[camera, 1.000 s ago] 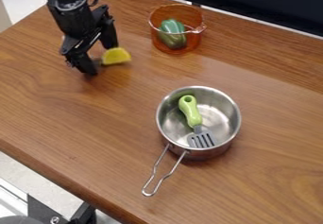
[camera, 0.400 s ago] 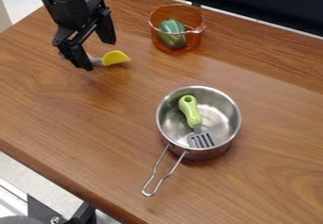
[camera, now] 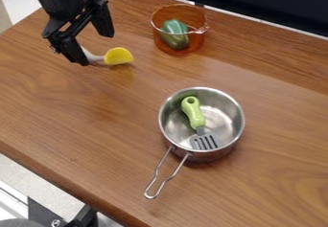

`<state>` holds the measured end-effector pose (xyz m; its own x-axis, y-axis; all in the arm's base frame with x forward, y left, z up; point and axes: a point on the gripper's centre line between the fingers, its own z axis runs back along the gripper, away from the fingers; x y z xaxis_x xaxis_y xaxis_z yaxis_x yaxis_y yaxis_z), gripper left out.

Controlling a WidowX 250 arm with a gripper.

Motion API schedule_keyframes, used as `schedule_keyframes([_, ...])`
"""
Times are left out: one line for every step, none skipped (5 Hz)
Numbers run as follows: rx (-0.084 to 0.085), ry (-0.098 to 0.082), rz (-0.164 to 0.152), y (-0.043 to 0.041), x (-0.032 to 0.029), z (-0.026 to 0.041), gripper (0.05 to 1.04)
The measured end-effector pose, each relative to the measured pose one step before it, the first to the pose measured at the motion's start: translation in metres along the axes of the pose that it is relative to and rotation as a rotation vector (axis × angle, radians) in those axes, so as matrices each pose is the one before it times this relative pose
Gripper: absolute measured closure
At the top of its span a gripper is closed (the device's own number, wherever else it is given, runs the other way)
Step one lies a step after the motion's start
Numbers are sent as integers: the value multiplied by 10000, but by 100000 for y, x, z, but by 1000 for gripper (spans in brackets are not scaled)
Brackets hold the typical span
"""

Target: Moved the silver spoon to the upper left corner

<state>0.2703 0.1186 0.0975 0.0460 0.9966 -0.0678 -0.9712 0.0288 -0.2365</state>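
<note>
A: Gripper [camera: 95,49] status?

B: Fingers spread, a clear gap between them, nothing pinched. One fingertip is by the spoon's handle; can't tell from this angle whether it touches.

A: Where's the spoon [camera: 118,56]?

B: Upper left part of the table [camera: 96,125], lying flat. Pale silvery handle runs behind the lower finger, yellow head points toward the orange bowl [camera: 197,40]. Taking it as the "silver" one, since nothing else looks like a spoon.

A: Progress?

B: I'd call it nearly done. It's in the upper left area and unheld. If the spec means tight to the corner, a small nudge is left; otherwise just lift and back off.

A: Room to move?

B: Upper left table edge is near-ish, some bare wood before it, so don't push far. Orange bowl with the green pepper [camera: 175,34] stands to the spoon's right, apart from it. Dark panel [camera: 256,5] runs along the far side. Pot [camera: 221,116] with the spatula [camera: 192,112] inside is well apart, lower right, its wire handle toward the near edge. Safest exit is straight up, so the lower finger doesn't drag the handle.
</note>
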Motion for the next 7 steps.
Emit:
schedule_keyframes([93,199,-523,1052,-1572,426,83])
schedule_keyframes([130,195,-692,693,-2268,-58,83])
schedule_keyframes([298,130,-761,64,-2351,-264,83])
schedule_keyframes([650,-518,-1684,-701,-2199,-558,83])
schedule_keyframes([218,149,-2429,-1135,-2784,-197,83])
schedule_keyframes([-140,13,-1731,-1753,-2476,405,83])
schedule_keyframes([64,-73,-410,-2918,4,175,83])
